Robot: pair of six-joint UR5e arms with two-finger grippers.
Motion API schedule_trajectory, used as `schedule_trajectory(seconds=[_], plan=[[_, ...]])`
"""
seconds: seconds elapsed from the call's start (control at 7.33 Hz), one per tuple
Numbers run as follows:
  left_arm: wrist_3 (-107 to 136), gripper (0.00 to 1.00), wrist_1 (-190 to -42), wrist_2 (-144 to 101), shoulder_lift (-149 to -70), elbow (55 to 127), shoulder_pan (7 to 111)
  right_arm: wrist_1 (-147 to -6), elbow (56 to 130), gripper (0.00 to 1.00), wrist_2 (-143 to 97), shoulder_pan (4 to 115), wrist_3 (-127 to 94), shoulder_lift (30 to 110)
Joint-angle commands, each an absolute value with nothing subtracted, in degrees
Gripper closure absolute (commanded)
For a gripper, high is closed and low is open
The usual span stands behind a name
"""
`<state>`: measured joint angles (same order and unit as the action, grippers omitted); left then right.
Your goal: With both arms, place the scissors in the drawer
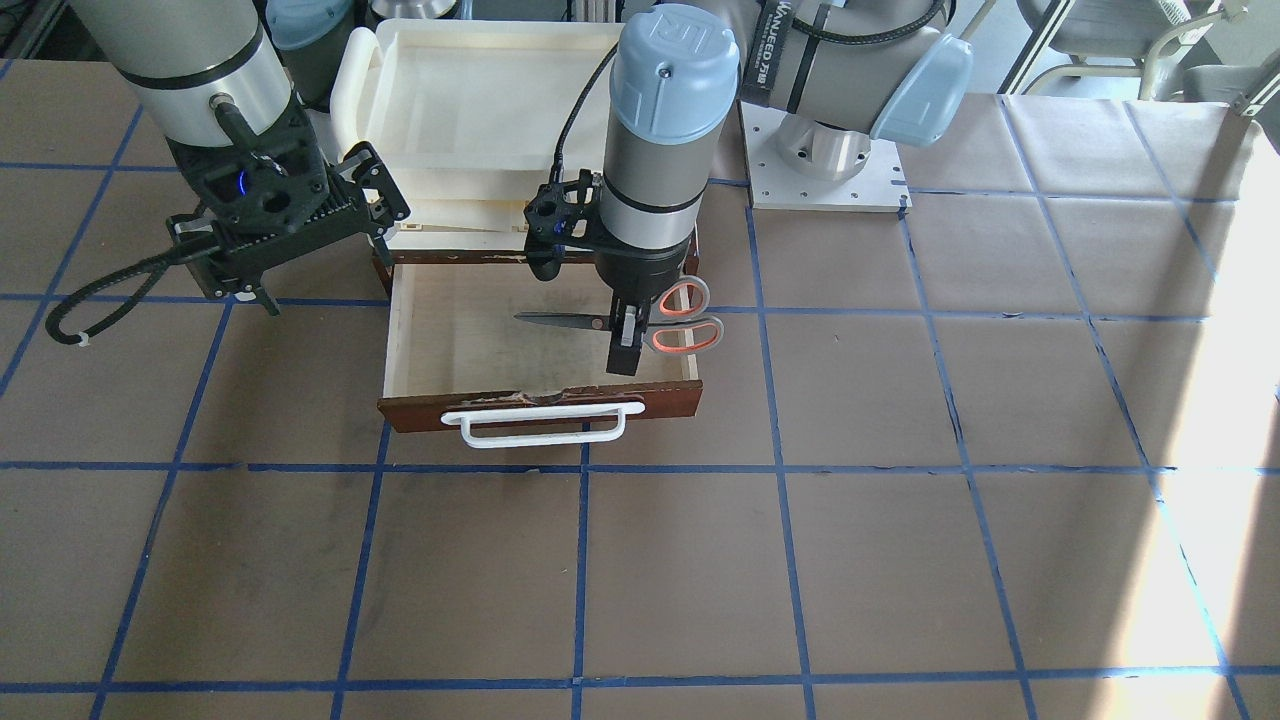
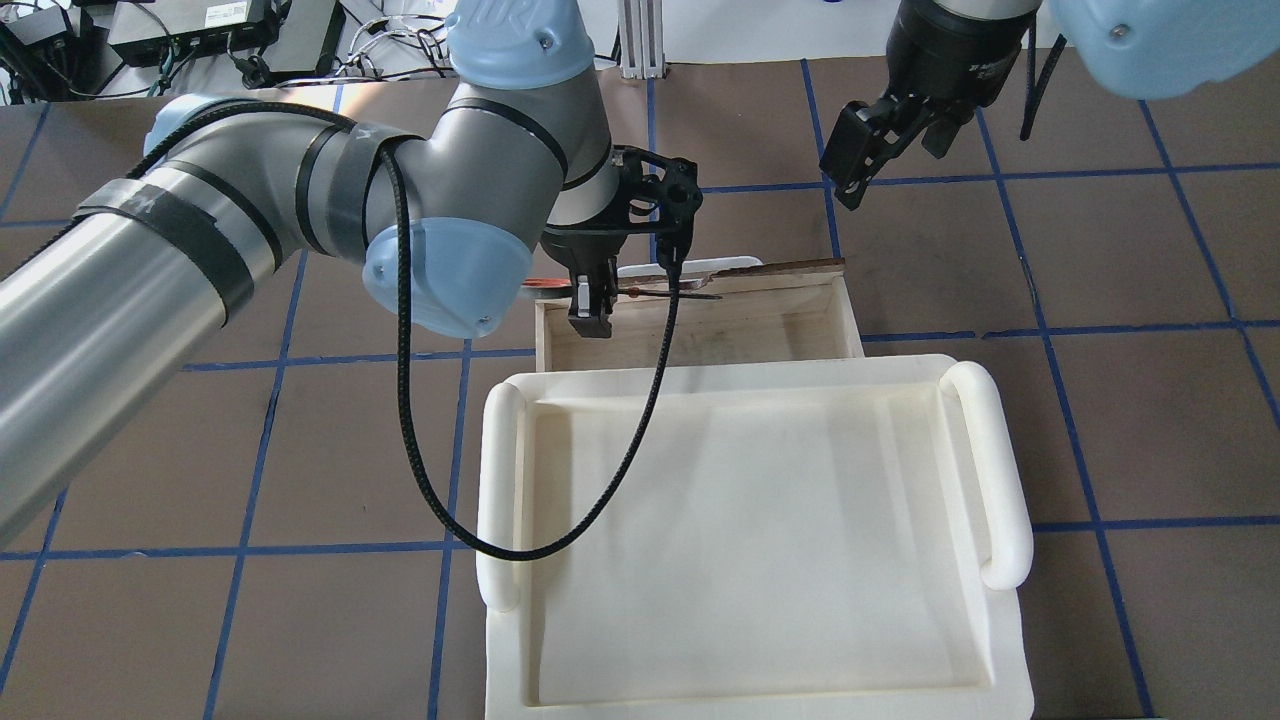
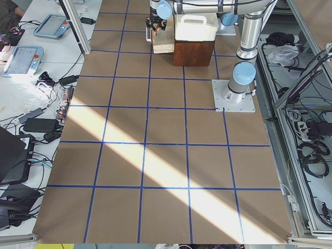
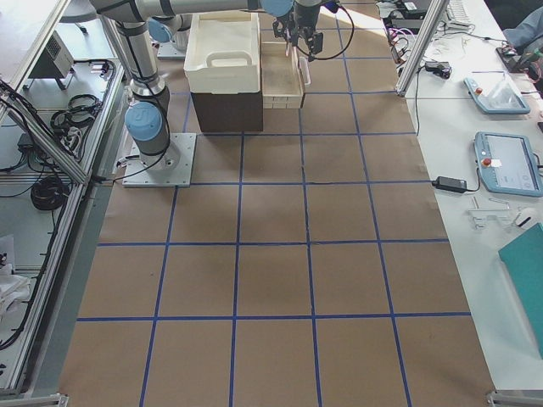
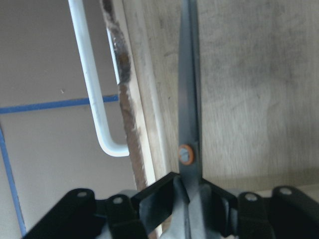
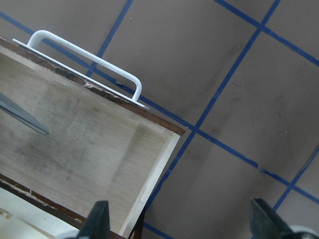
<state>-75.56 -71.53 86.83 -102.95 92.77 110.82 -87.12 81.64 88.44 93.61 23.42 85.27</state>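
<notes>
The left gripper [image 1: 625, 355] pinches the scissors [image 1: 560, 319] near the pivot above the drawer [image 1: 670, 398], and the loops behind it could snag the side wall when lowered.

Scissors [image 1: 562, 319]: grey handles, orange-red lining. Drawer [image 1: 660, 401]: reddish-brown front, white handle, pale interior. Table [image 1: 900, 500]: brown, blue grid.

UR logo [image 1: 668, 30] on left arm [image 1: 640, 160] blue cap [image 1: 690, 95]; strap print [image 1: 765, 55] only partly readable.
</notes>
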Motion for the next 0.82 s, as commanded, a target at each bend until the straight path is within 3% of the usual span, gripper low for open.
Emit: schedule_trajectory(seconds=[0.0,0.68], plan=[[-73.57,1.0,-71.63,84.91,-103.27,93.86,112.32,-84.03,82.09,0.0,88.33,93.69,9.72,88.15],[-74.18,1.0,-71.02,84.9,-104.94,95.8,112.68,-84.72,84.29,0.0,88.06,95.96,-3.24,89.74]])
